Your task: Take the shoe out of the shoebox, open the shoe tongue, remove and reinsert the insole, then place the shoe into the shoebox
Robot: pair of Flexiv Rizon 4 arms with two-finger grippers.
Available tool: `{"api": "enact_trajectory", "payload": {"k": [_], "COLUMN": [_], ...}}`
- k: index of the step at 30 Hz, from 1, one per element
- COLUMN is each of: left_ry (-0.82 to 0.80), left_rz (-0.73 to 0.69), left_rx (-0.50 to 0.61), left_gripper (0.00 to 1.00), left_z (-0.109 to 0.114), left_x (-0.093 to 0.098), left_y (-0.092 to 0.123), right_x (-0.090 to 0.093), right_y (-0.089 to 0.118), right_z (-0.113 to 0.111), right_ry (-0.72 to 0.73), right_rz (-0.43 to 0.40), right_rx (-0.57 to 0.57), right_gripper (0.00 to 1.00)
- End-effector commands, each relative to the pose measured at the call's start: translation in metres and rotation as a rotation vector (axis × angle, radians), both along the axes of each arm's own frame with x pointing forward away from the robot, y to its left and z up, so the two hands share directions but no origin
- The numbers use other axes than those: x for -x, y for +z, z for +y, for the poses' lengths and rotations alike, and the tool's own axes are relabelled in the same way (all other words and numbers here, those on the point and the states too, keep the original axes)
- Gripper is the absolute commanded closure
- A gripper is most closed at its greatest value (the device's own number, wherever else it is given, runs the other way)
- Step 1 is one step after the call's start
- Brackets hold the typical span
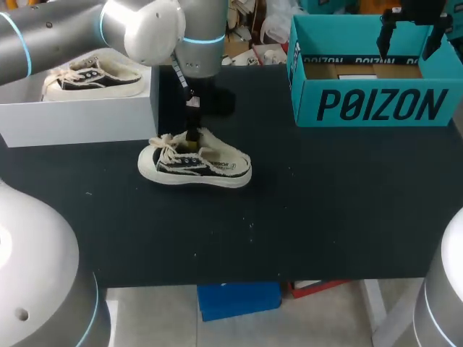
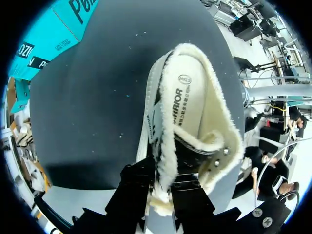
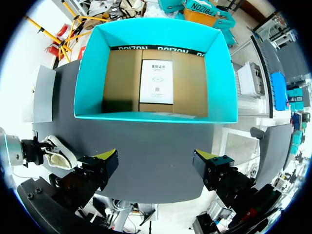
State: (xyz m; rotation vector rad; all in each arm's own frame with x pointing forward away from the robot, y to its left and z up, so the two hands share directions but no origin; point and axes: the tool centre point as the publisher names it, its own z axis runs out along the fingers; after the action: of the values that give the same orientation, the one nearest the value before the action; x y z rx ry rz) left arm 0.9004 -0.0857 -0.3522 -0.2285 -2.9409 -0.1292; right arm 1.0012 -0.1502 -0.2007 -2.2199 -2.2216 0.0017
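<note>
Now your left gripper pinches the shoe tongue, and the shoe runs lengthwise straight ahead of it (the right gripper hangs spread open over the shoebox).

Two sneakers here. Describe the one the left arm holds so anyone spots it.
On the black table, left of the teal shoebox, a black-and-cream sneaker lies mid-table. Unlike the twin in the white box, it sits on the tabletop, the left end effector gripping its opening.

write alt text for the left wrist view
The left gripper pinches the fleecy edge of a sneaker at its opening, the insole showing inside. The sneaker lies on a dark table, a teal shoebox beyond it.
</note>
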Motion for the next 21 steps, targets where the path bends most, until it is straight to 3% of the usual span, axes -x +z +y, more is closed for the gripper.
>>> {"api": "enact_trajectory", "payload": {"k": [1,2,11,21], "left_ry": [0.010,0.011,0.047,0.049], "left_rz": [0.039,0.039,-0.013,-0.104], "left_rx": [-0.018,-0.017,0.088,0.342], "left_gripper": [0.05,0.00,0.00,0.00], "left_z": [-0.005,-0.006,0.012,0.052], "left_x": [-0.009,-0.009,-0.009,0.004], "left_y": [-0.004,-0.004,0.031,0.086], "right_x": [0.000,0.000,0.000,0.000], "right_y": [0.000,0.000,0.000,0.000], "right_z": [0.000,0.000,0.000,0.000], "right_ry": [0.000,0.000,0.000,0.000], "right_rz": [0.000,0.000,0.000,0.000], "right_rx": [0.000,0.000,0.000,0.000], "right_gripper": [0.00,0.00,0.00,0.00]}}
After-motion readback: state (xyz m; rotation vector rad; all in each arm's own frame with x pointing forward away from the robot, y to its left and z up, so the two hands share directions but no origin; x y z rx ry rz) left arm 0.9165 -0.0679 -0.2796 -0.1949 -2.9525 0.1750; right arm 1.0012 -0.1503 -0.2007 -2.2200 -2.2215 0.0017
